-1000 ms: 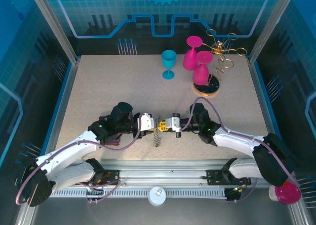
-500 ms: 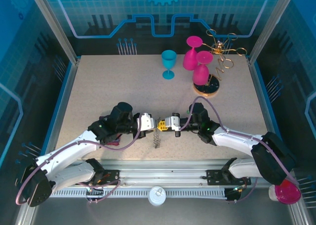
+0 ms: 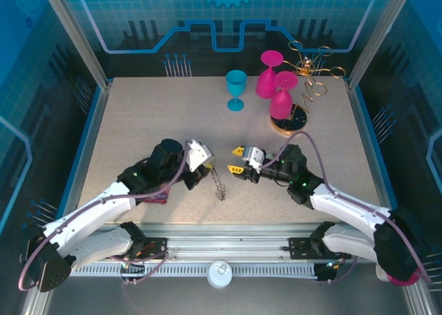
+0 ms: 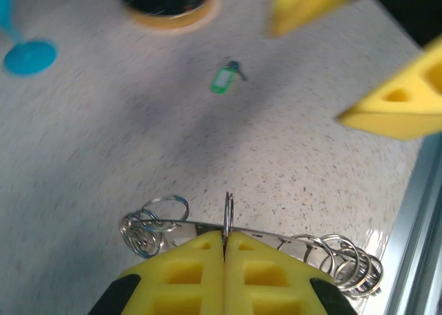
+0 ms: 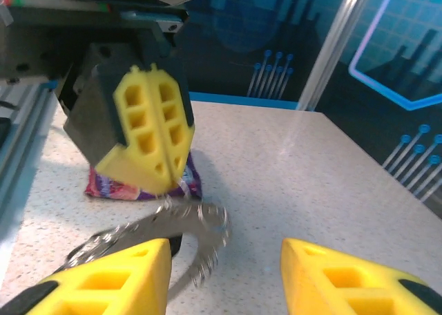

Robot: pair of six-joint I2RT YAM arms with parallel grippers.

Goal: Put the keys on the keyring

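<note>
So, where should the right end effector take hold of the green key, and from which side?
The green key lies flat on the table, apart from other things, so come straight down from above. Close the right end effector across the long edges of its green head, probably: that is its widest part.

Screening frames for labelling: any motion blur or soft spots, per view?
Top external: sharp, evenly lit. Left wrist: background smeared, the green key soft; the keyring edge at the left gripper is crisper. Right wrist: the keyring and the left gripper show motion blur, while the right gripper's own fingers look fairly sharp.
</note>
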